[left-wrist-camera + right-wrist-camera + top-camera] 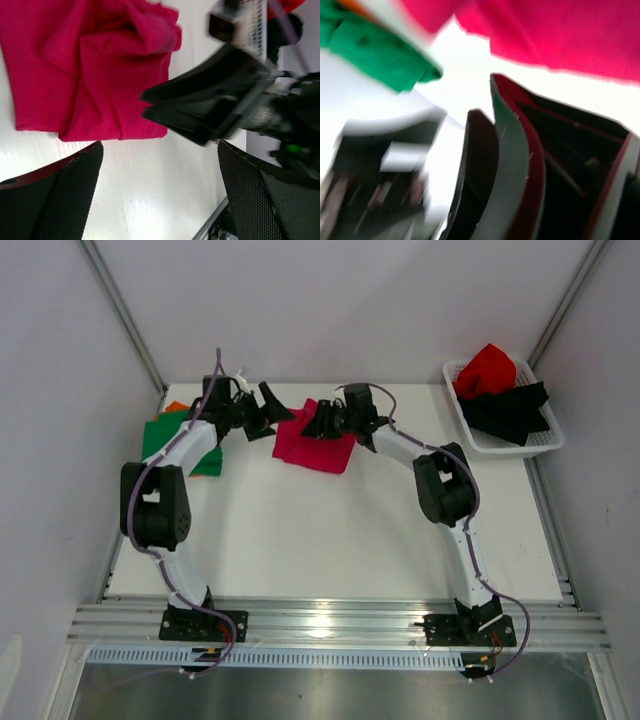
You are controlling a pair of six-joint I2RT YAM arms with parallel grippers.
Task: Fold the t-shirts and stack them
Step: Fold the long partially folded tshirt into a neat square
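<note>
A magenta-pink t-shirt (318, 448) lies loosely folded at the back middle of the table; it fills the upper left of the left wrist view (90, 70). My left gripper (274, 412) hovers just left of it, open wide, with only bare table between its fingers (160, 150). My right gripper (313, 426) is above the shirt's middle, its jaws a little apart with nothing between them (145, 103) (487, 97). A green t-shirt (165, 436) lies folded at the back left on an orange one (177, 406). Red (487, 368) and black (508, 408) t-shirts sit in the basket.
The white lattice basket (540, 444) stands at the back right corner. Both arms reach over the back of the white table (330, 530), their grippers close together. Side walls and a metal rail at the near edge bound the table.
</note>
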